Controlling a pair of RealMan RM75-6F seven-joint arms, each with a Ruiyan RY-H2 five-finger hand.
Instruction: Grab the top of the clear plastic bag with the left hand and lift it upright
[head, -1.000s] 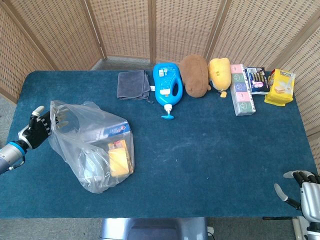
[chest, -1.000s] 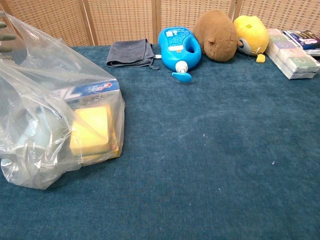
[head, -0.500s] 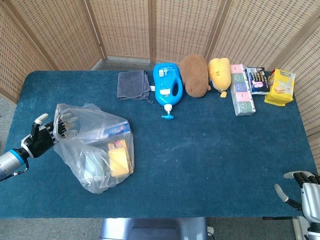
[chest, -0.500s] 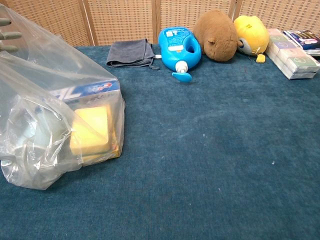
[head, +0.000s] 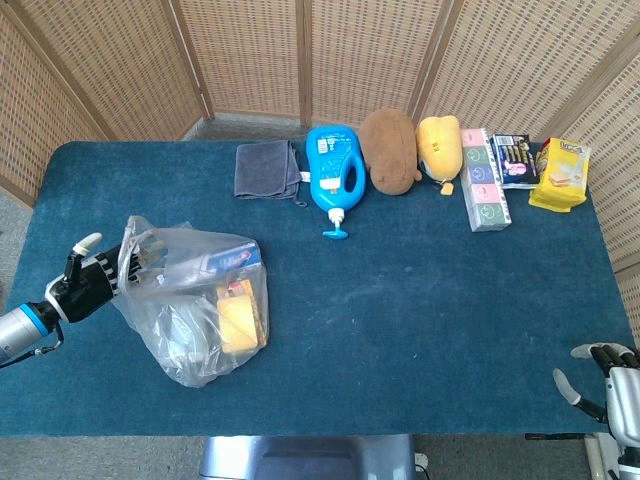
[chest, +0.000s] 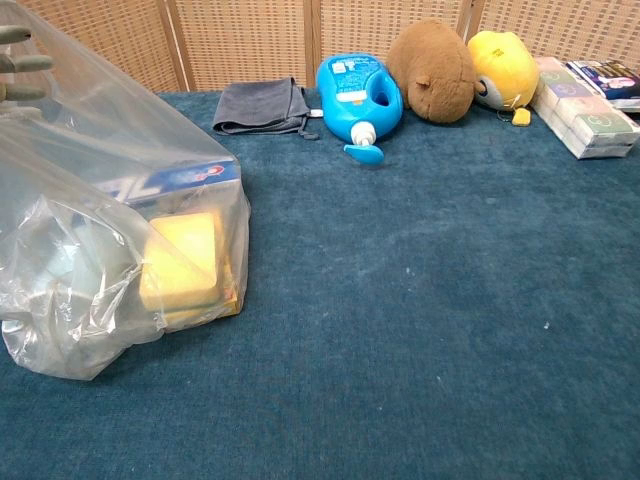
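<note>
The clear plastic bag (head: 195, 305) lies on its side at the left of the blue table (head: 420, 300), holding a yellow pack (head: 238, 322) and a blue-and-white box (head: 225, 260). My left hand (head: 88, 285) is at the bag's top end on its left, fingers spread. Some fingertips (head: 140, 255) show through the plastic at the bag's mouth, with no closed grip visible. In the chest view the bag (chest: 100, 240) fills the left side and the fingertips (chest: 22, 64) show at the top-left corner. My right hand (head: 608, 380) hangs off the table's near right corner, holding nothing.
Along the far edge lie a grey cloth (head: 267, 168), a blue detergent bottle (head: 333, 170), a brown plush (head: 390, 148), a yellow plush (head: 439, 146), a long box of tissue packs (head: 483, 180), a dark packet (head: 517, 160) and a yellow packet (head: 561, 174). Wicker screens stand behind.
My left hand has moved nearer and rightward against the bag's top. The bag's upper end has been pushed in and sits higher. The right hand barely moved.
</note>
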